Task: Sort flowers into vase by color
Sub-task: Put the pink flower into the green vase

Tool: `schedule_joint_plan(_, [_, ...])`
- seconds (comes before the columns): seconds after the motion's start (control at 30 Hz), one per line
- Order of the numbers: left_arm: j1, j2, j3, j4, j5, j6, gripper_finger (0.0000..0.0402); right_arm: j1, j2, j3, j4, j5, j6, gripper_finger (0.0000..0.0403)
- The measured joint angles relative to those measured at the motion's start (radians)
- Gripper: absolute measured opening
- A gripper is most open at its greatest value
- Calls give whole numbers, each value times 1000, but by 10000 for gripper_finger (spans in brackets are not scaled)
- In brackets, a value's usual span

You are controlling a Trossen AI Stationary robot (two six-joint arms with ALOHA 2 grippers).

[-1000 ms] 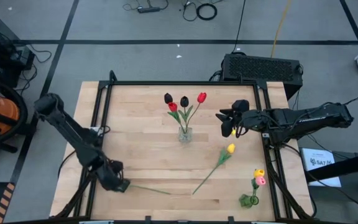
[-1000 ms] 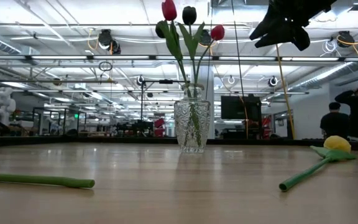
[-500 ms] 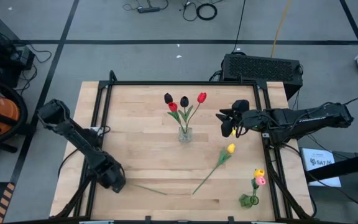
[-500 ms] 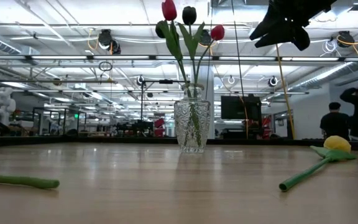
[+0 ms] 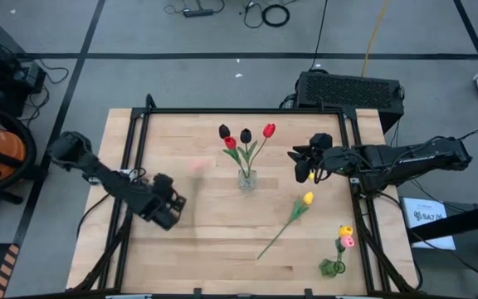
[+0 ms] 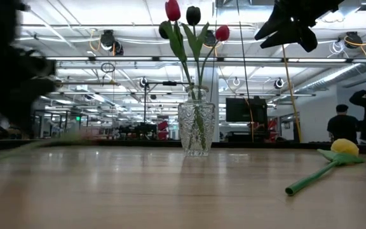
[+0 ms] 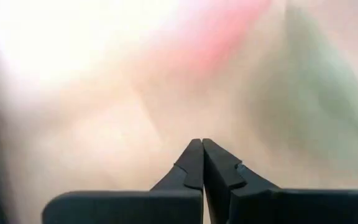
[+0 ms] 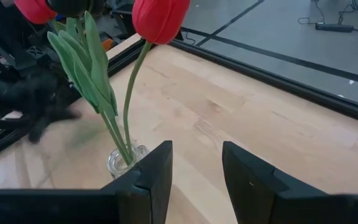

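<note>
At the left of the desk the left pincer is lifted over the wood, its fingers pressed tight together; a pink smear just beyond it suggests a flower clamped by the stem and swinging, though it is too blurred for me to be sure. Carrying it by the stem end would, I judge, leave the head free to go into a vase. In the middle stands the glass vase, upright, with two red tulips and two black tulips fanning out of it. To its right a yellow tulip lies flat, stem pointing back toward the desk's front edge, well apart from the vase. The right pincer hangs above the desk beside the vase, fingers parted and holding nothing, aimed at the bouquet. At the far right front corner, a second vase holds a yellow and a pink bloom. The spreading leaves look likely to crowd any incoming stem.
</note>
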Motion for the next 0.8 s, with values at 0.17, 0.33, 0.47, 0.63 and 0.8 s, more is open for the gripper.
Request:
schedule_joint_plan(0.17, [-6, -75, 75, -3, -456, 29, 3, 2, 2, -1, 16, -2, 0, 132])
schedule_joint_plan(0.33, [44, -159, 128, -4, -395, 180, 4, 4, 2, -1, 14, -6, 18, 132])
schedule_joint_plan(0.47, [68, -209, 147, 2, -314, 250, 5, 4, 2, -1, 13, -6, 22, 132])
schedule_joint_plan(0.63, [81, -241, 158, 7, -317, 252, 5, 4, 2, -1, 11, -7, 21, 132])
schedule_joint_plan(0.8, [105, -250, 158, 18, -318, 253, 6, 4, 2, -1, -10, -9, 19, 132])
